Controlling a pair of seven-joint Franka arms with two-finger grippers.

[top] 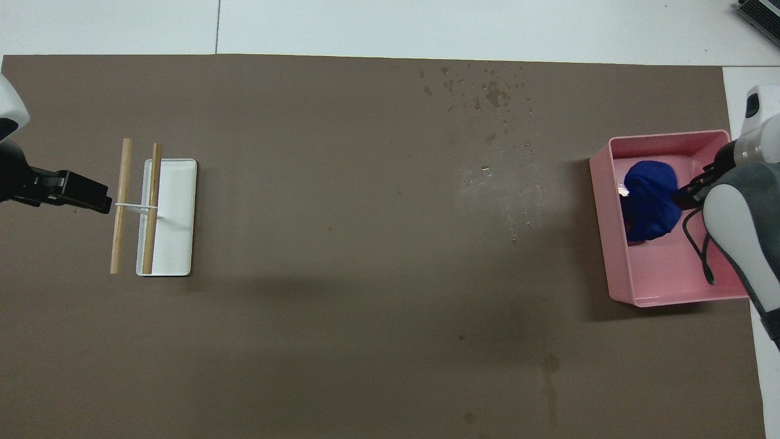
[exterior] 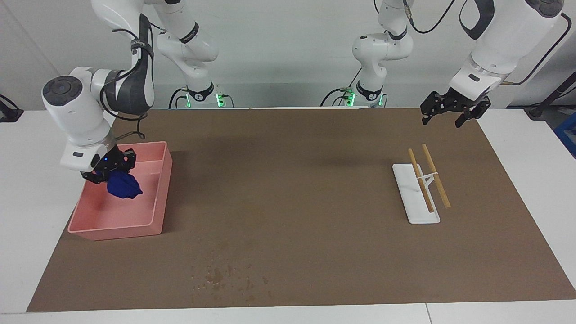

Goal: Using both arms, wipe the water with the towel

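Observation:
The blue towel (exterior: 123,187) (top: 649,200) is dropping loose into the pink tray (exterior: 114,231) (top: 670,297) at the right arm's end of the table. My right gripper (exterior: 108,168) (top: 691,190) hovers open just over it, its tips by the towel's top. The water (exterior: 220,275) (top: 490,92) shows as scattered dark specks on the brown mat, farther from the robots than the tray. A faint streak (top: 550,369) marks the mat nearer the robots. My left gripper (exterior: 450,111) (top: 91,196) hangs open and empty above the mat at the left arm's end, where that arm waits.
A white flat rack (exterior: 414,204) (top: 177,244) with two wooden sticks (exterior: 435,175) (top: 122,201) lies on the mat under and just past the left gripper. The brown mat (exterior: 292,189) covers most of the white table.

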